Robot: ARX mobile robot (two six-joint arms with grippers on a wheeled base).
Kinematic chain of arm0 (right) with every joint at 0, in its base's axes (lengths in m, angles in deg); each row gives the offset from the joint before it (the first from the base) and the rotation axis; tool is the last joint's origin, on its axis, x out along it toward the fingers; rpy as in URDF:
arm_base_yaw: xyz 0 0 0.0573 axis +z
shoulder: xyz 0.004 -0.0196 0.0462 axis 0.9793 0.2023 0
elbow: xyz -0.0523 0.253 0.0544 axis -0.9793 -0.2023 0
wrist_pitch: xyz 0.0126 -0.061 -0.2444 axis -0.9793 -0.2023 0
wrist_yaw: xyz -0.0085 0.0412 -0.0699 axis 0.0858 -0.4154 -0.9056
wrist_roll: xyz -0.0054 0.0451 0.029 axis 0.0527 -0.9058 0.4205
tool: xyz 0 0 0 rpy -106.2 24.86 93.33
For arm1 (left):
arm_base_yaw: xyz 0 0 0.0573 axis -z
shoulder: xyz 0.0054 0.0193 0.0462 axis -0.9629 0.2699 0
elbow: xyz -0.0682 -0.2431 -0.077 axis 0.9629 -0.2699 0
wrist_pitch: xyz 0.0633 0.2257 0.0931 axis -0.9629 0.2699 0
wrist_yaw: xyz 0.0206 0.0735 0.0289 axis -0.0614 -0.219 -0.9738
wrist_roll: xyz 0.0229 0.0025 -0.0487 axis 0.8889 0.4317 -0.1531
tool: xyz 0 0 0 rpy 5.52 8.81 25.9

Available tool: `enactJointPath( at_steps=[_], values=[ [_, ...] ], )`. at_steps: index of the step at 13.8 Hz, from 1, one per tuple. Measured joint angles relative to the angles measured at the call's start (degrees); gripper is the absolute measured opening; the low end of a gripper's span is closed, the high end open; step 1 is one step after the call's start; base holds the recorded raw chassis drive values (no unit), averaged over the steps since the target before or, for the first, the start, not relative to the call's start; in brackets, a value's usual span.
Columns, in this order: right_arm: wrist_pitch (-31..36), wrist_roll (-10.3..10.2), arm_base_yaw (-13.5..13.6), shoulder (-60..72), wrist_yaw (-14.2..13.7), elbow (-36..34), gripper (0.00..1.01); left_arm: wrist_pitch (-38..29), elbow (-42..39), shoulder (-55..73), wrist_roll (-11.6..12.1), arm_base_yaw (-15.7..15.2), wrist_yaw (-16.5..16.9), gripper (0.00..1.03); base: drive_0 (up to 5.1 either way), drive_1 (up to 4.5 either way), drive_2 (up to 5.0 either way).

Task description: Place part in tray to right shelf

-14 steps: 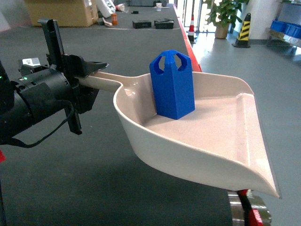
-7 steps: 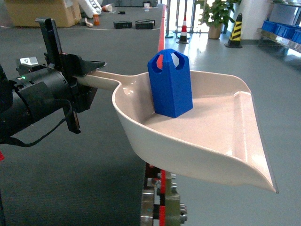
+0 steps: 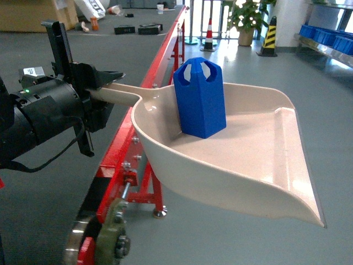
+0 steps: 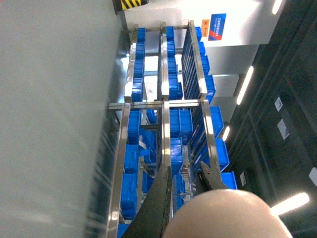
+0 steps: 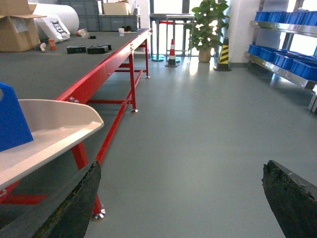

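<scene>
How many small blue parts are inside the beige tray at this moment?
1. The part stands upright at the back of the tray, near its handle, which the left gripper holds. The right wrist view shows only part of it.

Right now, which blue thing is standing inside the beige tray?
The small faceted blue part, upright at the tray's back wall; the blue crates sit on distant racks.

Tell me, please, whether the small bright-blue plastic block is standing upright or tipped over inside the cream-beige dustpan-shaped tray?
Upright. The bright-blue plastic block stands on its base at the back of the cream-beige tray, cut-out top upward.
</scene>
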Motion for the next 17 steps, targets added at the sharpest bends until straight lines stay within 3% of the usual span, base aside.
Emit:
enactJointPath(
  at_steps=[11, 17],
  values=[
    [0.0, 0.0, 0.0, 0.0, 0.0, 0.0, 0.98, 0.1, 0.0, 0.0, 0.0, 0.1, 0.2, 0.13, 5.0, -2.43, -2.4],
    [0.1, 0.0, 0.0, 0.0, 0.0, 0.0, 0.98, 0.3, 0.0, 0.0, 0.0, 0.0, 0.0, 0.13, 4.8, -3.61, -1.1]
  ],
)
